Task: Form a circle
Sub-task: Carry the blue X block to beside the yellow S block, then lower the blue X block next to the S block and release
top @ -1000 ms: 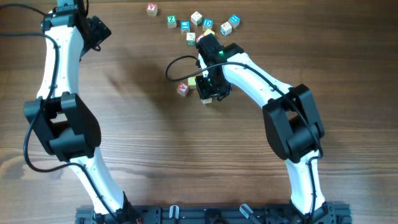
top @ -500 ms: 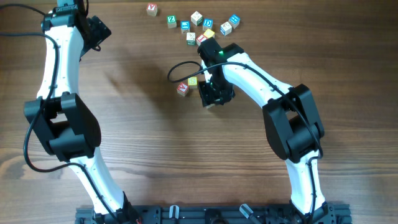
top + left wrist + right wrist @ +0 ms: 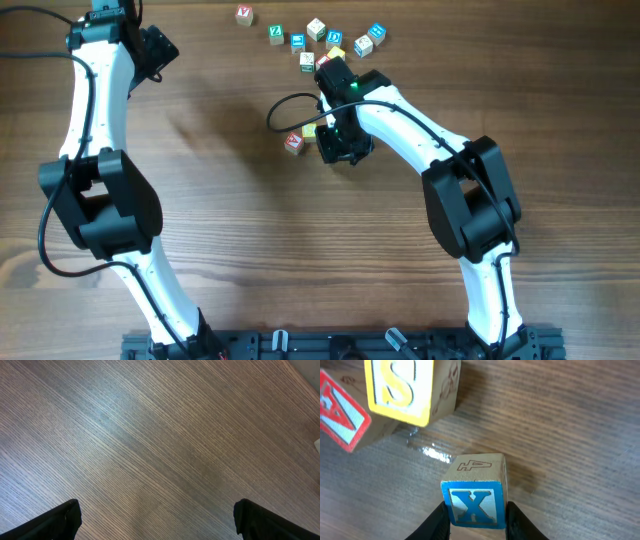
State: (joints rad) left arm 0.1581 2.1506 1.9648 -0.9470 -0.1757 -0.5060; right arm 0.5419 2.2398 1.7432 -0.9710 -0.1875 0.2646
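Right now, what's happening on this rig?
The right pincer grips a blue X cube down at the table, beside a yellow S cube and a red-lettered cube. The left pincer hangs open over the wood, holding nothing. More letter cubes lie scattered beyond.

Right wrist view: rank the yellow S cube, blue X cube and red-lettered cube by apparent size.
1. yellow S cube, largest even though the top edge crops it
2. blue X cube
Unranked: red-lettered cube, cut off by the left edge.
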